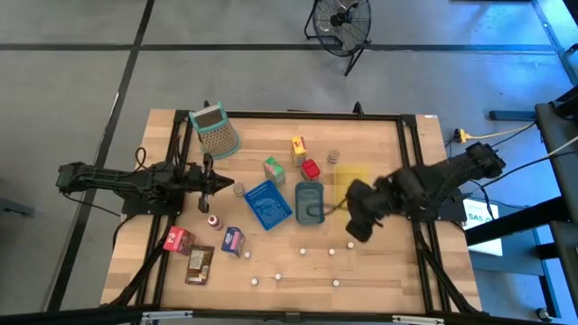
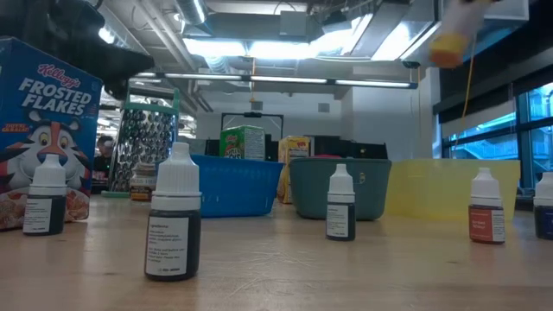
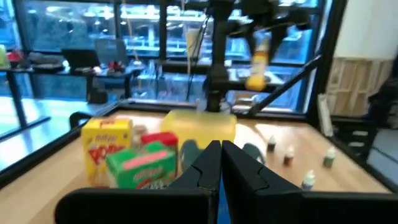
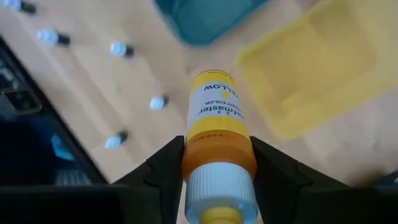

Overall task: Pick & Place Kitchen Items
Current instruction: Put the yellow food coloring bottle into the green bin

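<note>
**Yellow bottle held aloft over the table**

Right gripper (image 4: 214,165) jaws clamp the yellow bottle (image 4: 214,121) just below its white cap, above the table (image 1: 379,271) near the yellow tray (image 4: 317,68). Probably light, rigid, smooth-sided; the neck suits gripping. Left gripper (image 3: 216,163) moves, jaws together.

Three trays (image 1: 268,204), seven small bottles (image 1: 214,220)

Three trays (image 1: 268,204) are set side by side mid-table (boxes behind them), small dropper bottles (image 1: 303,252) scattered in front.
</note>
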Action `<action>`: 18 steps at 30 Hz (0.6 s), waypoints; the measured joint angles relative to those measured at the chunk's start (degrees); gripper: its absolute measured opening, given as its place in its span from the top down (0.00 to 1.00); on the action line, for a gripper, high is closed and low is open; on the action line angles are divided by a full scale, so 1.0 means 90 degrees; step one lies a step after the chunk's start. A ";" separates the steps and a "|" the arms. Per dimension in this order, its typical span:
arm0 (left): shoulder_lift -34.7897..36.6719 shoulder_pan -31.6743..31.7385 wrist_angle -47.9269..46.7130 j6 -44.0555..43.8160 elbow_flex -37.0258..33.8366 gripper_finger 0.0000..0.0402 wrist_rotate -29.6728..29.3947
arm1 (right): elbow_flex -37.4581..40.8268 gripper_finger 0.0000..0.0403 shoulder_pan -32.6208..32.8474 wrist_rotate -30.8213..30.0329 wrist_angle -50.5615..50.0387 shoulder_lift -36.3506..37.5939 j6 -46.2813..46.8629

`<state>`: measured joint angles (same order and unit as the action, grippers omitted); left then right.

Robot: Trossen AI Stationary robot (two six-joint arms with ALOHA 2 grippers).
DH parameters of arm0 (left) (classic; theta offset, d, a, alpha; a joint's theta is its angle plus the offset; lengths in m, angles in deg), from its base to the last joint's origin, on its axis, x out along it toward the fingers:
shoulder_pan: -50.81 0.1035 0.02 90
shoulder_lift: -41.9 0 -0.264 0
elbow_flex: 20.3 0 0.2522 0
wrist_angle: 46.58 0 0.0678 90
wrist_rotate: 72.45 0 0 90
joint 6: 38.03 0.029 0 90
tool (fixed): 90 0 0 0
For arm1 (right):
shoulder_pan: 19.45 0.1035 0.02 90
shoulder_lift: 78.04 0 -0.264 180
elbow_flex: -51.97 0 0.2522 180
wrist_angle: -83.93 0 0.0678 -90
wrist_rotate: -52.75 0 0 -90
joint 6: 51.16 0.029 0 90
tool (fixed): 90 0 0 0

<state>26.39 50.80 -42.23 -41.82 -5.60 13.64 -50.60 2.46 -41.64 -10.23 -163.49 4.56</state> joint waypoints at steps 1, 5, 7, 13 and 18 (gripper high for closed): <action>-0.0002 0.0000 -0.0030 0.0001 0.0101 0.99 0.0093 | -0.0010 0.61 -0.0194 -0.0007 0.0001 0.0000 -0.0218; -0.0170 0.0000 -0.0326 0.0000 0.0725 0.99 0.0221 | 0.0040 0.61 -0.0959 -0.0001 0.0043 -0.0002 -0.1128; -0.0370 0.0000 -0.0729 0.0001 0.1173 0.99 0.0222 | 0.0083 0.61 -0.1278 0.0005 0.0227 -0.0038 -0.1568; -0.1246 0.0000 -0.2249 0.0036 0.2442 0.99 -0.0377 | 0.0099 0.61 -0.1919 0.0065 0.0826 -0.0398 -0.2827; -0.1739 0.0000 -0.2577 0.0057 0.2630 0.99 -0.1087 | 0.0106 0.61 -0.2203 0.0123 0.1064 -0.0977 -0.3392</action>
<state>10.74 50.80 -65.42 -41.31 18.06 3.86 -49.64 -17.37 -40.53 -0.65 -172.28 -25.97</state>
